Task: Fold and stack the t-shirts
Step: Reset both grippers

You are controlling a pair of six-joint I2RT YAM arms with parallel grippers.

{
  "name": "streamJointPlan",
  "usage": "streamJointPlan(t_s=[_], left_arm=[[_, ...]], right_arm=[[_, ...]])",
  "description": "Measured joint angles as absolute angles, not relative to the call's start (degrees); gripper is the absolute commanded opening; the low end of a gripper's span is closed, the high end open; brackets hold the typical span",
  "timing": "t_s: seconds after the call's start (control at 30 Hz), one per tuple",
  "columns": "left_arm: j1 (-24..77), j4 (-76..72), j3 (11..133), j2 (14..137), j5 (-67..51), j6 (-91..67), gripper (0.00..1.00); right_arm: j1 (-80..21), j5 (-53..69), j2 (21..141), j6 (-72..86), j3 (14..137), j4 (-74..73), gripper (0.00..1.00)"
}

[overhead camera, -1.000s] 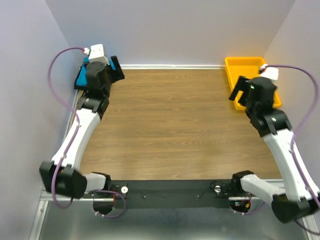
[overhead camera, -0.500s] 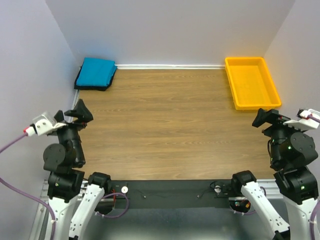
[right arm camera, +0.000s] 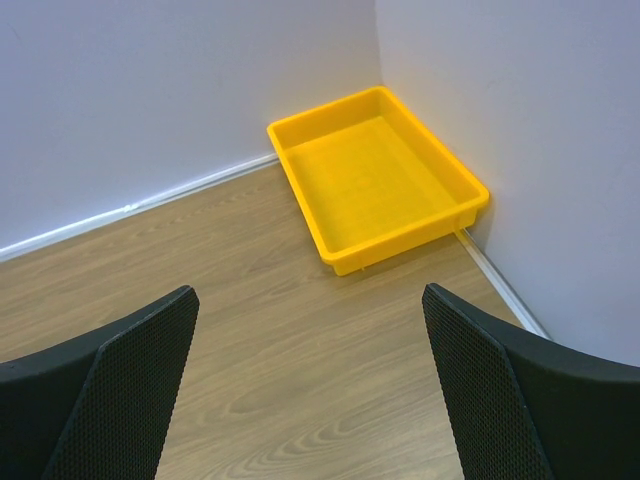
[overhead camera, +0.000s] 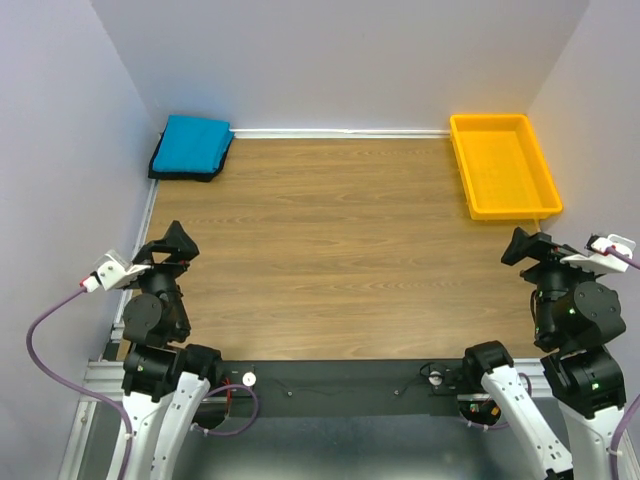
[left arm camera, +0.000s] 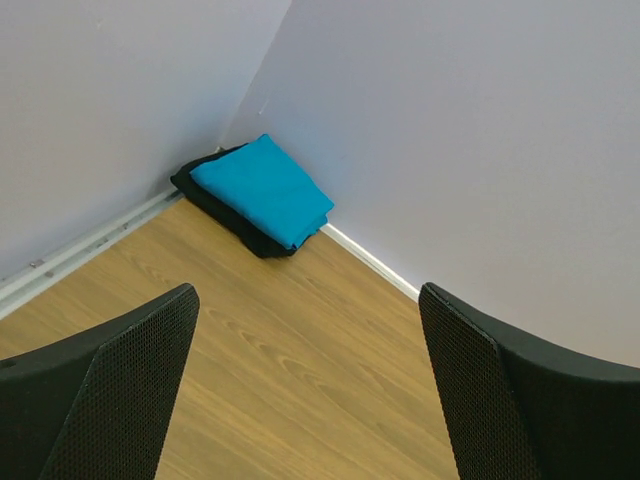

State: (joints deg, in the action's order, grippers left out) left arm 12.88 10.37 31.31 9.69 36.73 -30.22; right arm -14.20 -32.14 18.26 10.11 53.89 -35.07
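1. My left gripper (left arm camera: pixel 308 300) is raised over the near left edge of the table (overhead camera: pixel 330 250), well back from the cloth. Its two black fingers (left arm camera: pixel 130 390) stand wide apart with nothing between them; through the gap I see bare wood and, beyond it, the folded shirts.
2. The teal-blue shirt (left arm camera: pixel 262 188) lies folded into a neat rectangle in the far left corner, close to where the two pale walls meet. It sits squarely on top of the black shirt (left arm camera: pixel 225 212), which is also folded and shows only as a dark border along the near and left sides of the stack. From the left wrist camera the pile looks flat and tidy, with the teal edges layered at the near right corner.
3. The middle of the wood-grain table lies between the two arms, and neither gripper touches it.
4. The yellow tray (right arm camera: pixel 405 232) sits in the far right corner, its long side running along the right wall. I see no cloth in it. It is well apart from the shirts, across the full width of the table.
5. My right gripper (right arm camera: pixel 310 300) is held up over the near right edge, pointing toward the tray. Its fingers (right arm camera: pixel 500 400) are spread wide and hold nothing.
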Motion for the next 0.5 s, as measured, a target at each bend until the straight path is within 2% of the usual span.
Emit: streamJointPlan(t_s=[0.5], left_arm=[[12.88, 7.22, 28.23, 14.50, 38.33, -43.51, 0.98]], right_arm=[[-14.20, -29.47, 17.19, 7.86, 53.76, -32.58, 1.00]])
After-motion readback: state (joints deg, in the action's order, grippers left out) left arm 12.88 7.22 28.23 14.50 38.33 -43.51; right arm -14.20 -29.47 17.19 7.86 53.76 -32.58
